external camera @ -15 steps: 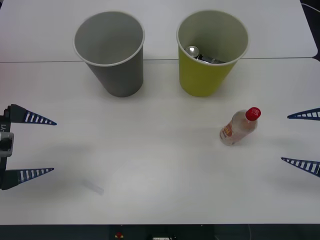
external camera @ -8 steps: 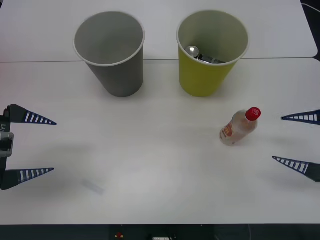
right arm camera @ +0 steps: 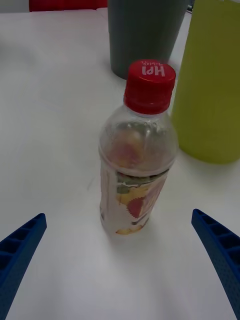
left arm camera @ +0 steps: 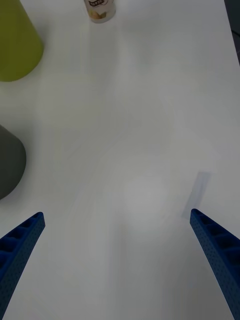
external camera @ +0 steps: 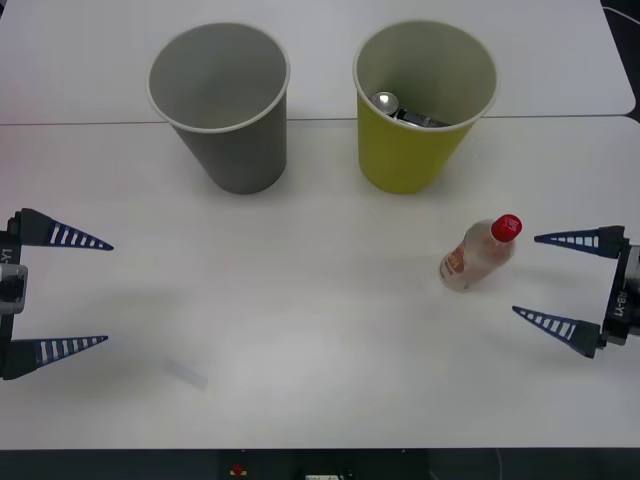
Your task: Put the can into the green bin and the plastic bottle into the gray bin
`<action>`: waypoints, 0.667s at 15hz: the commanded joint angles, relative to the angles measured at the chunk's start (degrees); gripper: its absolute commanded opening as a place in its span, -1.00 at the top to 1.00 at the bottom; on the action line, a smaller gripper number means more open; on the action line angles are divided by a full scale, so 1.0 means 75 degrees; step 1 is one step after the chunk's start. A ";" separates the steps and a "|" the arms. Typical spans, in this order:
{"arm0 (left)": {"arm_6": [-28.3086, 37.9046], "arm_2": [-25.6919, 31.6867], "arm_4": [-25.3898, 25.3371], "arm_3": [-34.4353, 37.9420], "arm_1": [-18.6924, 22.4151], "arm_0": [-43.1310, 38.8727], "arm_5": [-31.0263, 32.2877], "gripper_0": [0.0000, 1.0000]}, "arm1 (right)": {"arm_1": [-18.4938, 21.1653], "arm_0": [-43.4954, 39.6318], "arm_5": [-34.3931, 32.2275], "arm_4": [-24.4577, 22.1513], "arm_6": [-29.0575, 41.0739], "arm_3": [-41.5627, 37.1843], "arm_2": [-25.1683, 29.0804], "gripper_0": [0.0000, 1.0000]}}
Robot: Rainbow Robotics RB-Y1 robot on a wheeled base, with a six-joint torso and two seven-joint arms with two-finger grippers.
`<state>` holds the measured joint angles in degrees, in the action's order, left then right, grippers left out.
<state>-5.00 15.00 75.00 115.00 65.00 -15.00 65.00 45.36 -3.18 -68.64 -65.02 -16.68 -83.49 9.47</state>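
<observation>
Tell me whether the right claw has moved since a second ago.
Yes. The right claw, open, has slid in from the table's right edge toward the plastic bottle, which stands unmoved.

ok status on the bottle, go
Right claw open, beside the upright plastic bottle, not touching. Left claw open, parked at the table's left. Can in green bin; gray bin waiting. Nothing between.

The plastic bottle [external camera: 478,254] stands upright just ahead of my right pincer [external camera: 540,280], clear, with a red cap and an orange-and-white label. The green bin [external camera: 424,105] stands upright beyond it, holding the can [external camera: 398,107], whose silver top shows inside. The gray bin [external camera: 220,105] stands upright just beside the green one, nearer my left pincer [external camera: 90,292].
</observation>
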 commanded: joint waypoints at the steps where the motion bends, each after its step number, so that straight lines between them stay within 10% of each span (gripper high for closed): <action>1: 0.0000 0.0000 0.0000 0.0000 0.0000 0.0000 0.0000 -1.00 | -0.0353 0.0284 0.0000 0.0032 -0.0132 0.0491 -0.0137 -1.00; 10: 0.0000 0.0000 0.0000 0.0000 0.0000 0.0000 0.0000 -1.00 | -0.1759 0.0928 0.0035 0.0044 -0.0483 0.1733 -0.0137 -1.00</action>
<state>-5.00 15.00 75.00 115.00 65.00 -15.00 65.00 33.02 3.52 -68.59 -64.69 -20.06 -70.77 8.37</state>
